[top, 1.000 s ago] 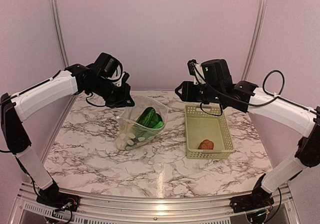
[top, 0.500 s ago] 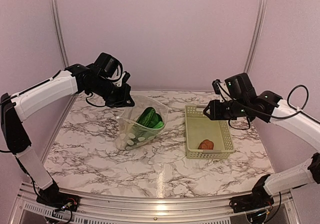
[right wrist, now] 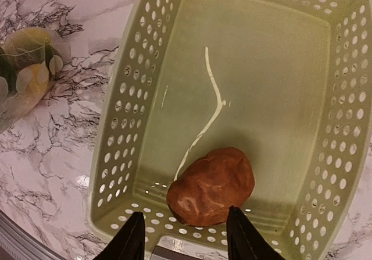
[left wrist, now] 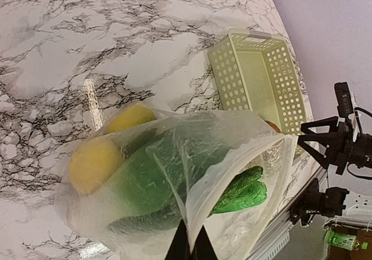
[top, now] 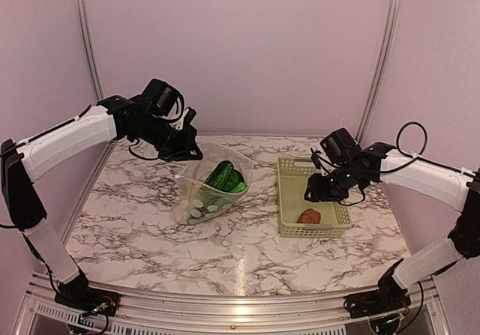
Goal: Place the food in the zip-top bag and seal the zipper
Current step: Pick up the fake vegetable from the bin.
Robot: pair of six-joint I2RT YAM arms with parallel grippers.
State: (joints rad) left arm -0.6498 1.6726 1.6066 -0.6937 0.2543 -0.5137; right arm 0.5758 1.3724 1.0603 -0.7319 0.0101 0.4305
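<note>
Brown round item (right wrist: 210, 185) lay in basket (right wrist: 118, 133) beneath spread right gripper (right wrist: 186, 240); left gripper (left wrist: 190, 247) pinched zip-top bag (left wrist: 232, 146) rim.

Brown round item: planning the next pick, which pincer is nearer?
Right. The right pincer hangs open just above the brown round item; the left pincer, far left, pinches the zip-top bag.

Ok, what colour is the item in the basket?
The item is reddish brown; clearest in right wrist view.

Crinkly clear plastic bag (left wrist: 192, 155); glossy, perhaps laminate, table (top: 150, 222).
</note>
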